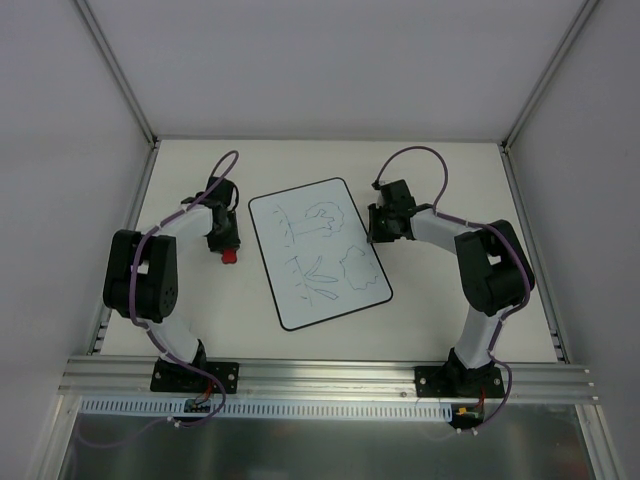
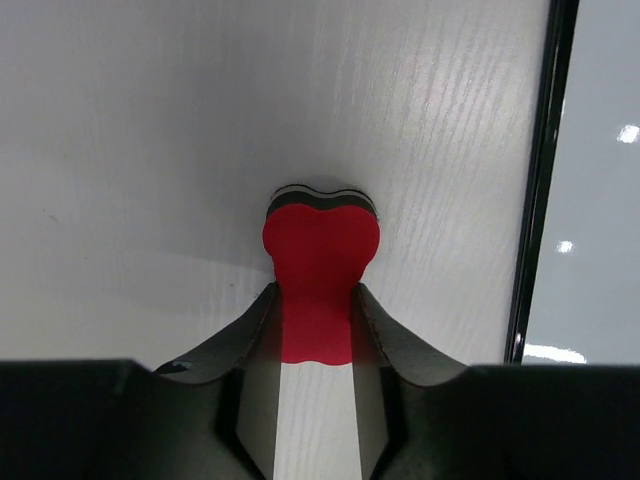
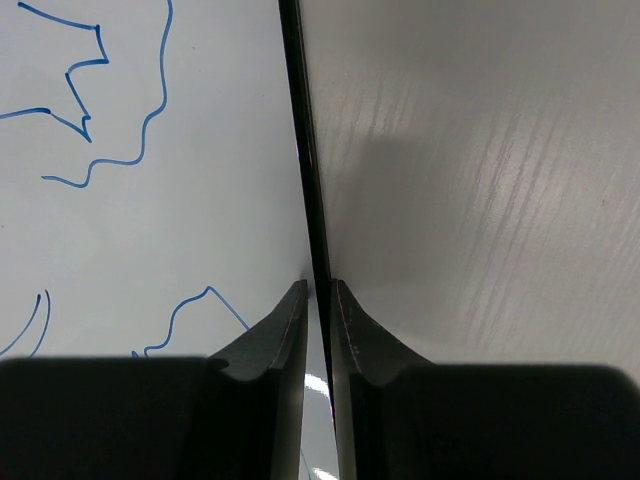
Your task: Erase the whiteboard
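Clamping the red eraser (image 2: 320,240) in my left gripper (image 2: 315,305), my right gripper (image 3: 318,292) pinched on the whiteboard (image 3: 150,230) edge.

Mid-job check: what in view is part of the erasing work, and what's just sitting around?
Job: whiteboard, drawn on; red eraser in left gripper; right gripper clamping the board's edge.
Just there: table; aluminium rail at near edge.
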You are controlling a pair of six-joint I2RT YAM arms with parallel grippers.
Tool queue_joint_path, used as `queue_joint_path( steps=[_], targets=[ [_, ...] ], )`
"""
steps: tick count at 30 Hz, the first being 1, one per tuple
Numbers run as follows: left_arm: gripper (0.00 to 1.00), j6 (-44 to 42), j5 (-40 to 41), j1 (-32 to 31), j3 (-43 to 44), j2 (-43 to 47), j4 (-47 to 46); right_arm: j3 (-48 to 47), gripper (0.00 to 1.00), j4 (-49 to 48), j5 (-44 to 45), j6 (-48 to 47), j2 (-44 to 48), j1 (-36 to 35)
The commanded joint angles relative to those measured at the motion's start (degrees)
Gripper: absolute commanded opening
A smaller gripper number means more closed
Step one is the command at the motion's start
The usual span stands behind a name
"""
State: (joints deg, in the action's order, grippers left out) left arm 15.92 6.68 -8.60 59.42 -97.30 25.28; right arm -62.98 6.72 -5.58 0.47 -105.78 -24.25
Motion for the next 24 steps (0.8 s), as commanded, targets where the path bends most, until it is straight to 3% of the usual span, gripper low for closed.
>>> queue_joint_path(
  steps=[1, 3, 6, 14, 24],
  targets=[
    [0.23, -1.6, -0.3, -0.2, 2.6, -0.6, -0.1, 2.7, 0.16, 6.0, 0.0, 0.0, -2.2, -1.3],
    [0.12, -1.8, -1.5, -0.4, 3.4, -0.6, -0.1, 2.7, 0.15, 6.1, 0.2, 0.0, -2.2, -1.4],
    [0.04, -2.6, -2.1, -1.5, 5.0, -0.1, 0.0, 2.6, 0.16, 6.5, 0.6, -1.7, -2.2, -1.5],
    [0.0, -8.0, -0.2, -8.8, 15.3, -5.9, 0.0, 2.7, 0.16, 7.0, 1.6, -1.4, -2.1, -2.0],
    [0.0, -13.2, -1.6, -8.9, 28.8, -16.9, 0.1, 1.8, 0.16, 7.1, 2.1, -1.0, -2.5, -2.3]
  ],
)
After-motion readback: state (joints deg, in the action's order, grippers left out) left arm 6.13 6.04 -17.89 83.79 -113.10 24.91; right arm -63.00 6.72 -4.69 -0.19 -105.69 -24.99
